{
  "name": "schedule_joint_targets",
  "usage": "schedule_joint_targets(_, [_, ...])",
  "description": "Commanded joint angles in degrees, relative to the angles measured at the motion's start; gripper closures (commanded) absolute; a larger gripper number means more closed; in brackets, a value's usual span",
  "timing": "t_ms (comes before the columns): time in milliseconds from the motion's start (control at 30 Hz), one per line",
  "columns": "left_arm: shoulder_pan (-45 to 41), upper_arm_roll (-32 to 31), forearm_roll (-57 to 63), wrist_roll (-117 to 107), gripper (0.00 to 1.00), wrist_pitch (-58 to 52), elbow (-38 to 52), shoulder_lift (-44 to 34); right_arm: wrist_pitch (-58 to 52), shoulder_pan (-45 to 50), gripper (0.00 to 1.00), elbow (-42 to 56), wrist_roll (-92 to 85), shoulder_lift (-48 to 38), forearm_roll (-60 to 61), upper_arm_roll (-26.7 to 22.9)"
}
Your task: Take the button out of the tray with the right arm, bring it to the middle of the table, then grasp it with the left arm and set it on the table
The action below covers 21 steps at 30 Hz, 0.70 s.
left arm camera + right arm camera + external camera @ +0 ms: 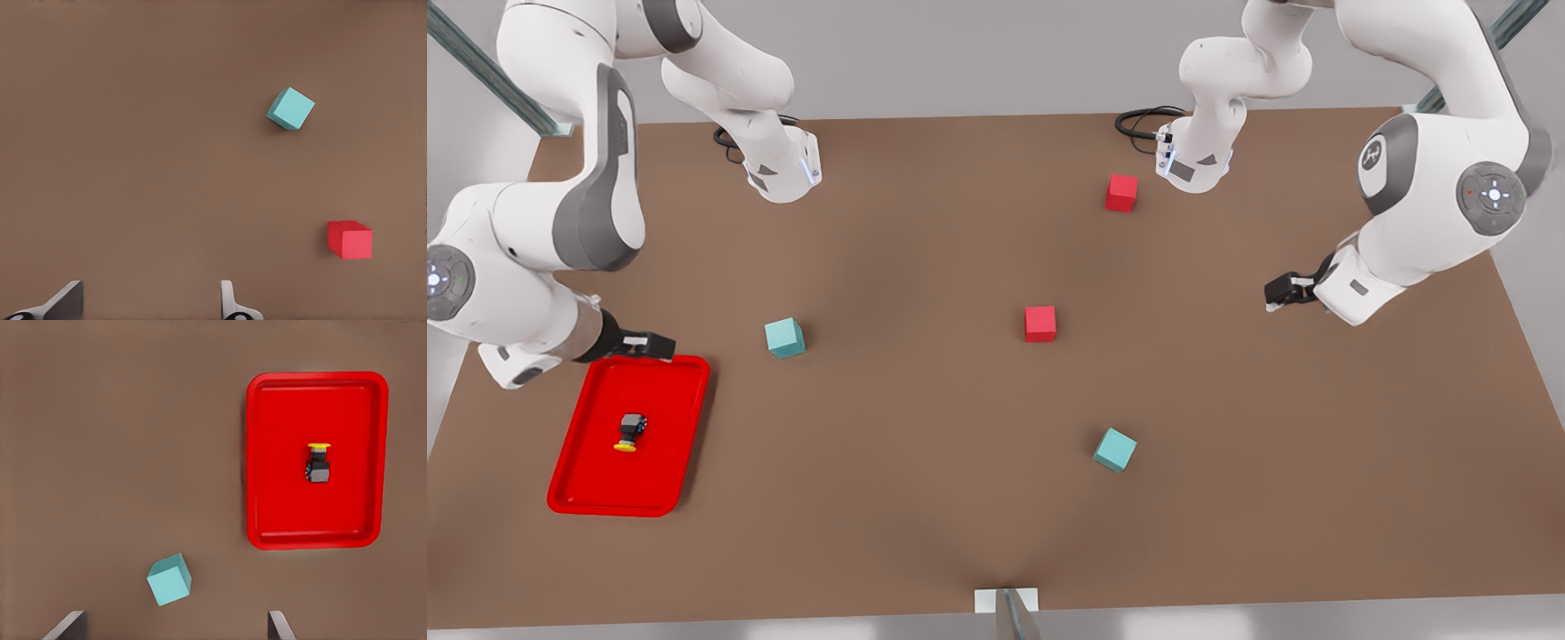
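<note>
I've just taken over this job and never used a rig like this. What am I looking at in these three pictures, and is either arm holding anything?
You see two white jointed robot arms, each ending in a black two-finger gripper, over a flat brown table. The front view comes from a camera off the arms. The other two come from cameras on the wrists, looking down past each gripper's own fingers.

The right gripper hangs by the far rim of the bright red shallow tray, on the front view's left. Its fingers are apart and empty. In the tray lies the tiny push button with a yellow cap and dark body, on its side.

The left gripper waits on the front view's right, also open and empty.

Loose on the table are two red cubes and two teal cubes.
</note>
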Motion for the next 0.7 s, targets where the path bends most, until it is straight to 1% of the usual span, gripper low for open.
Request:
schedule_joint_targets(0, [0.1,0.0,0.1,-1.1,0.0,1.2,0.1,0.1,2.8,0.0,0.0,0.0,-2.6,-0.1,0.2,0.1])
schedule_joint_targets(67, [0.1,-0.8,-0.4,-1.1,0.0,0.2,4.0,1.7,3.9,-0.5,0.0,-1.9,-2.6,-0.5,0.1,0.1])
schedule_joint_targets(133, [0.0,-0.9,-0.4,-0.1,0.0,0.0,4.4,3.0,6.6,-2.0,0.0,-6.6,-2.6,-1.4,0.1,0.1])
schedule_joint_targets(233, [-0.8,-1.0,-1.5,-4.7,0.0,2.1,4.5,5.4,9.4,-5.4,0.0,-9.4,-2.8,-0.3,-0.6,0.1])
schedule_joint_targets(333, [-0.3,-0.9,-1.7,-4.2,0.0,3.2,4.5,7.8,14.2,-7.8,0.0,-8.6,-3.8,4.7,-1.2,0.1])
schedule_joint_targets(400, [-0.4,-0.9,-1.6,-4.1,0.0,2.5,4.8,7.1,21.5,-10.1,0.0,-9.3,-5.3,8.6,-2.0,0.2])
schedule_joint_targets(500, [-0.8,-0.9,-1.4,-4.3,0.0,-1.0,4.4,7.4,26.6,-12.5,0.0,-9.2,-14.7,14.5,-2.2,0.2])
schedule_joint_targets(600, [-1.8,-0.9,-1.2,-4.6,0.0,1.0,4.8,8.3,30.4,-16.4,0.0,-8.7,-25.4,20.1,-3.4,0.5])
schedule_joint_targets(667, [-3.9,-1.0,-1.1,-5.1,0.0,0.6,4.8,8.3,30.5,-17.8,0.0,-8.6,-30.8,21.9,-4.9,0.5])
